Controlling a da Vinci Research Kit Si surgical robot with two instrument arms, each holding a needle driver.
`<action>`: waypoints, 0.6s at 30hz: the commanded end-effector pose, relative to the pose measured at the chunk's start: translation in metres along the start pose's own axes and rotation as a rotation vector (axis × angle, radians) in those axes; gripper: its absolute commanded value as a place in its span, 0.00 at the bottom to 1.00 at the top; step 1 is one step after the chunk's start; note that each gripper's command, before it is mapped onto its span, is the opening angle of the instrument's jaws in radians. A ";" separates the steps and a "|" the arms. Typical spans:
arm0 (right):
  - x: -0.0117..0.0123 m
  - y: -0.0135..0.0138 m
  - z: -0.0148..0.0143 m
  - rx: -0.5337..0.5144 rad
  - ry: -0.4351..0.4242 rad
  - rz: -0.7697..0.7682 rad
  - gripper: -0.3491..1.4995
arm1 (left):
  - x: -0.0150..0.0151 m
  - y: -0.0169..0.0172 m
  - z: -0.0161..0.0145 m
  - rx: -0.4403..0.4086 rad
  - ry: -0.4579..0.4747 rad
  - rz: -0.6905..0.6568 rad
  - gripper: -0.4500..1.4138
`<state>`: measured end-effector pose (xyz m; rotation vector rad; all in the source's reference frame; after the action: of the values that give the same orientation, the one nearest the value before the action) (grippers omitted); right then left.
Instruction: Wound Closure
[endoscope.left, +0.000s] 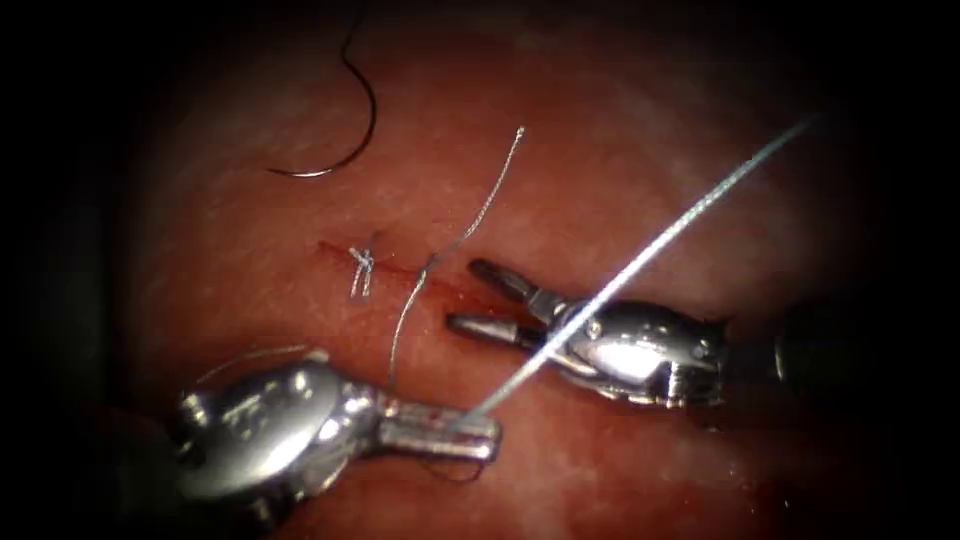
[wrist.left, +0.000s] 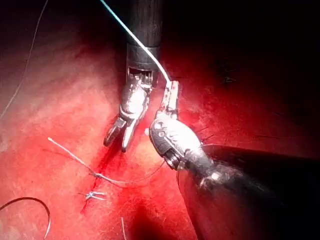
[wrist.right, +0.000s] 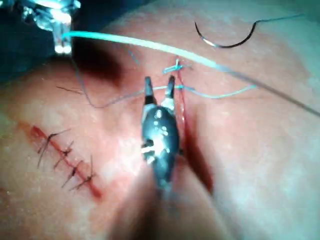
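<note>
Left tool (endoscope.left: 470, 437), at 6 o'clock, has its fingers clamped on the thread (endoscope.left: 640, 262), which runs taut toward 2 o'clock. Right tool (endoscope.left: 480, 298), at 3 o'clock, holds nothing, fingers spread over the cut (endoscope.left: 400, 272) beside a knot (endoscope.left: 361, 262). Needle (endoscope.left: 350, 120) lies free on the tissue (endoscope.left: 600, 150) at 11 o'clock.

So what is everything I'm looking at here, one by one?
tissue: one, pink-red, under everything.
cut: one, dark red line, middle of the tissue.
knot: one, pale, tied on the cut, short ends sticking out.
thread: one taut pale strand, from the left tool up to the right; a thinner strand loops through the cut.
needle: one, dark, curved, lying free on the tissue, upper left of the cut.
older stitches: one row, dark, on a separate closed cut.
left tool: jaws shut on the thread.
right tool: jaws open, holding nothing, over the cut.
</note>
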<state>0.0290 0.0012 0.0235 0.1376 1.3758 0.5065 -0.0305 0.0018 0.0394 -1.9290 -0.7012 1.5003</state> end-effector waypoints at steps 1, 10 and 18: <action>-0.0013 -0.0020 0.0020 0.021 0.001 -0.009 0.23 | -0.0007 0.0002 0.0002 -0.003 0.001 -0.011 0.00; -0.0039 -0.0043 0.0050 0.104 0.012 -0.046 0.07 | 0.0015 -0.0049 -0.0003 -0.029 0.012 -0.001 0.00; -0.0040 -0.0045 0.0056 0.129 0.047 -0.053 0.08 | 0.0002 -0.0106 -0.0022 0.003 0.002 0.066 0.00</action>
<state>0.0346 -0.0022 0.0262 0.1910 1.4548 0.3754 -0.0282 0.0102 0.0474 -1.9703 -0.6229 1.5447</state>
